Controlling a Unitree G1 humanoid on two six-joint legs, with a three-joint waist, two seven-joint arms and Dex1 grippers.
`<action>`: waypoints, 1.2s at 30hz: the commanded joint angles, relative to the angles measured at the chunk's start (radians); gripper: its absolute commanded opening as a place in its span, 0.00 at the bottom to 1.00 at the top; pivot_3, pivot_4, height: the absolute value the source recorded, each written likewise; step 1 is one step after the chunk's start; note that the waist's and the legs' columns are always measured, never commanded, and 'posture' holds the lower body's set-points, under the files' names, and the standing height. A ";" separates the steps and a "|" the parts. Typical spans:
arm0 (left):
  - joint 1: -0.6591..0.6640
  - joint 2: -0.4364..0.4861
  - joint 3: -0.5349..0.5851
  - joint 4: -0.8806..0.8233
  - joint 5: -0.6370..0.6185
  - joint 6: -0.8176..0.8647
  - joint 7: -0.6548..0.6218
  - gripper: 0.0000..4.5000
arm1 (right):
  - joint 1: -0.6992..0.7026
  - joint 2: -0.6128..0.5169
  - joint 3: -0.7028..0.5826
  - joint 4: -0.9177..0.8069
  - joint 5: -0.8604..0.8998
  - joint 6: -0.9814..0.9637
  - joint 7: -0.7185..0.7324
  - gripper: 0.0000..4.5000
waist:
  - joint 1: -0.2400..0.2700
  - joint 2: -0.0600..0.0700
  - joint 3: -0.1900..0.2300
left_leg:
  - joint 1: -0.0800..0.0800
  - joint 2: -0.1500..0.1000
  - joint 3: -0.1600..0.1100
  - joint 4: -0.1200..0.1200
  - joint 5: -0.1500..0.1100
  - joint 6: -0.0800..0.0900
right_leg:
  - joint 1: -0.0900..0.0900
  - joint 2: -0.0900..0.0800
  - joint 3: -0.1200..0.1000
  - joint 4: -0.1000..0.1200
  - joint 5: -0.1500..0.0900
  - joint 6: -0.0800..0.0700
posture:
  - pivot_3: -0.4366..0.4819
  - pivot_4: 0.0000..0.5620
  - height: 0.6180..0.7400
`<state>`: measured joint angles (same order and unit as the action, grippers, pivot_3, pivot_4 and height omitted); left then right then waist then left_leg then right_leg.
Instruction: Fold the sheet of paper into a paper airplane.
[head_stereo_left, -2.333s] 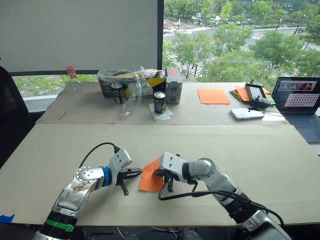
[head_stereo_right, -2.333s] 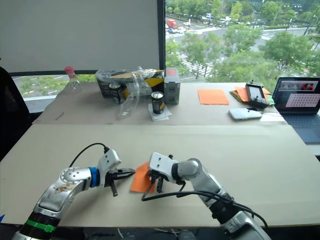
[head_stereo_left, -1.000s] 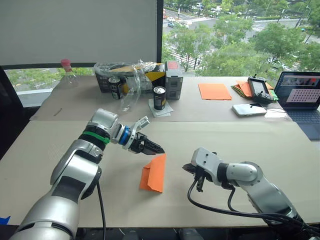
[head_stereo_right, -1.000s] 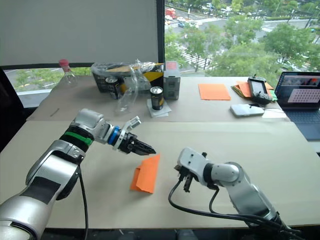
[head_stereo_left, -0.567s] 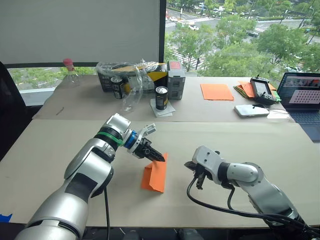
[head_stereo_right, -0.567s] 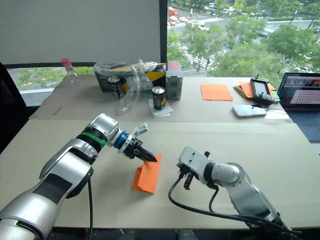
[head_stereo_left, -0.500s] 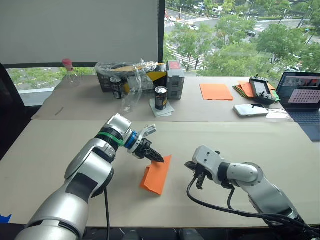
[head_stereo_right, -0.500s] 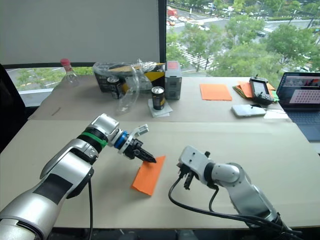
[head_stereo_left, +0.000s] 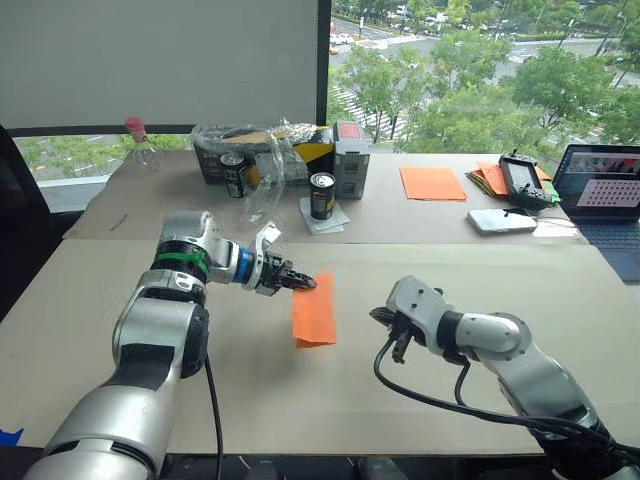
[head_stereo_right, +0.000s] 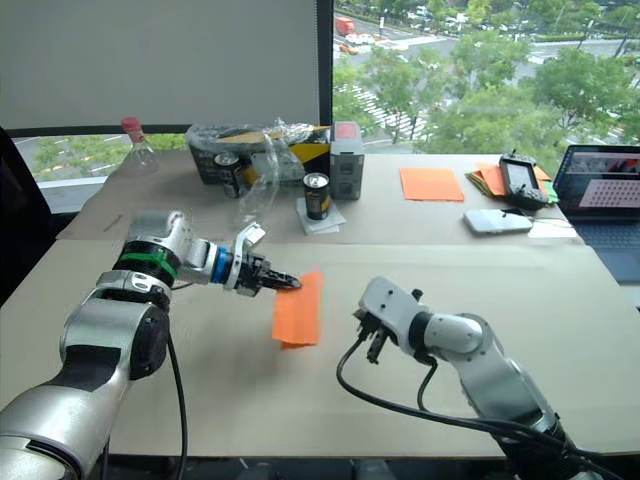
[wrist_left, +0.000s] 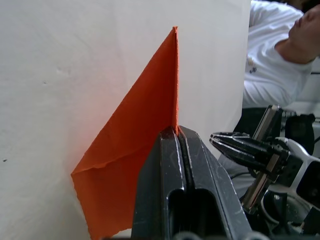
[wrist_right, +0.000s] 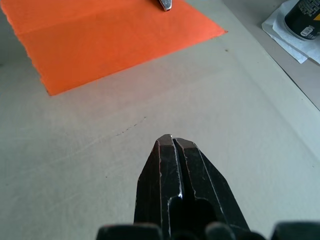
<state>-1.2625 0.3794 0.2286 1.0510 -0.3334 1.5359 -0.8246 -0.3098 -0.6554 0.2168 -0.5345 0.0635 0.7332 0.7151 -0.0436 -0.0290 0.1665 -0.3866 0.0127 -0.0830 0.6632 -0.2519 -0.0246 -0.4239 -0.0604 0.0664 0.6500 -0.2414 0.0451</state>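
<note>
Left claw (head_stereo_left: 300, 282) is clamped on the far left corner of the sheet of paper (head_stereo_left: 314, 312), fingers pressed together on its edge. Paper is a folded orange strip, held up over mid-surface (head_stereo_left: 450, 400), nearer the front edge than the back, long side running front to back; in the left wrist view one flap stands up at the pinch. Right claw (head_stereo_left: 392, 338) sits just right of the paper, apart from it, fingers closed together, gripping nothing, tips near the surface. Along the back edge: a black can (head_stereo_left: 321, 195), a flat orange sheet (head_stereo_left: 432, 183), a laptop (head_stereo_left: 604, 195) at the back right corner.
</note>
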 joint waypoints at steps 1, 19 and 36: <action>0.008 -0.026 0.216 0.003 -0.024 0.079 0.228 0.00 | -0.023 0.000 -0.014 -0.001 0.007 -0.007 -0.005 0.00 | 0.001 0.000 0.000 | 0.000 0.000 0.000 0.000 0.000 0.000 | 0.000 0.000 0.000 0.000 0.000 0.000 | 0.48 0.27 0.84; 0.337 -0.676 0.903 -0.926 -0.475 0.079 1.375 0.00 | -0.084 0.035 0.036 0.061 -0.004 -0.045 -0.001 0.00 | 0.007 -0.002 0.001 | 0.003 0.000 0.001 0.001 0.002 -0.006 | -0.002 -0.001 0.003 0.011 0.001 0.000 | 0.48 0.27 0.84; 0.622 -0.351 0.567 -0.887 -1.409 -0.037 1.871 1.00 | -0.088 0.127 0.042 0.051 0.086 0.007 0.018 0.10 | 0.018 -0.003 0.001 | 0.005 -0.001 0.001 0.002 0.003 -0.013 | -0.001 -0.002 0.003 0.010 0.001 0.000 | 0.48 0.27 0.84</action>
<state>-0.6911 -0.0315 0.8640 0.1893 -1.6082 1.5632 0.9753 -0.3852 -0.5350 0.2674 -0.4617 0.1287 0.7315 0.7360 -0.0252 -0.0317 0.1676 -0.3808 0.0122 -0.0821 0.6651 -0.2486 -0.0377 -0.4244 -0.0619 0.0696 0.6607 -0.2404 0.0453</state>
